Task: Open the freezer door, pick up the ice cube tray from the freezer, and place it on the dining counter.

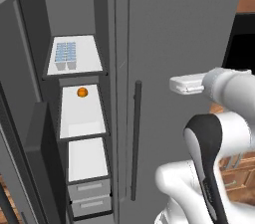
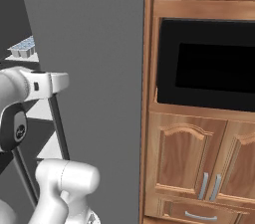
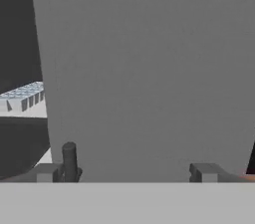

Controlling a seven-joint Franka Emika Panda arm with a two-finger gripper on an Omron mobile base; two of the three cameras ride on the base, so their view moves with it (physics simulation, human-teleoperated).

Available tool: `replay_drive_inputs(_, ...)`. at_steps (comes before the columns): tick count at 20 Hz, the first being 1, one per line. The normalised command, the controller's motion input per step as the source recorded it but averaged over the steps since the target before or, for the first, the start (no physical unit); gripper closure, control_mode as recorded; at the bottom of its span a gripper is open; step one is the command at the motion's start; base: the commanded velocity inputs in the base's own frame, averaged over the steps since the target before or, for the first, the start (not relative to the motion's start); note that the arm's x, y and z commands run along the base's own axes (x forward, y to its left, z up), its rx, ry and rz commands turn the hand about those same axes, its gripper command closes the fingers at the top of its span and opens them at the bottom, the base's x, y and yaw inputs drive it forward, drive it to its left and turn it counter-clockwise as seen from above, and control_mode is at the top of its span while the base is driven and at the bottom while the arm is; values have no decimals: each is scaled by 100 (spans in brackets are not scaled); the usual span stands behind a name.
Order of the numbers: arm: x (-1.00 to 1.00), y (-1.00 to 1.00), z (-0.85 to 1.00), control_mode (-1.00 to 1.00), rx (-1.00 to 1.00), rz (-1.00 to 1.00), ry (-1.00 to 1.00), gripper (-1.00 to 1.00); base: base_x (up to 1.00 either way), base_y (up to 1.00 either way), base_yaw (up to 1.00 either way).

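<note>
claw (image 3: 127,172): open, empty | ice cube tray (image 3: 22,97): freezer (image 1: 79,103) shelf, far left of claw

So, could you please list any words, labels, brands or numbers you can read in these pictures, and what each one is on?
None: no readable text anywhere.
Fridge door, ice cube tray, wooden cabinets and dark oven: all plain.
A small round mark on the arm is too small to read.

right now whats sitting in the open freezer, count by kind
ice cube tray: 1
orange ball: 1
pull-out drawers: 2
total: 4
</note>
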Motion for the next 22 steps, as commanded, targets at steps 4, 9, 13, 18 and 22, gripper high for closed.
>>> replay_drive_inputs(4, -56, -33, -30, -100, 0, -13, 3, -100, 0, 0, 0)
replay_drive_inputs(9, -60, -18, -30, -100, 0, -9, 5, -100, 0, 0, 0)
replay_drive_inputs(13, -20, -14, -41, -100, 0, 0, 4, -100, 0, 0, 0)
replay_drive_inputs(18, 0, 0, -53, -100, 0, 1, 1, -100, 0, 0, 0)
replay_drive_inputs(22, 2, 0, -34, -100, 2, 6, 2, -100, 0, 0, 0)
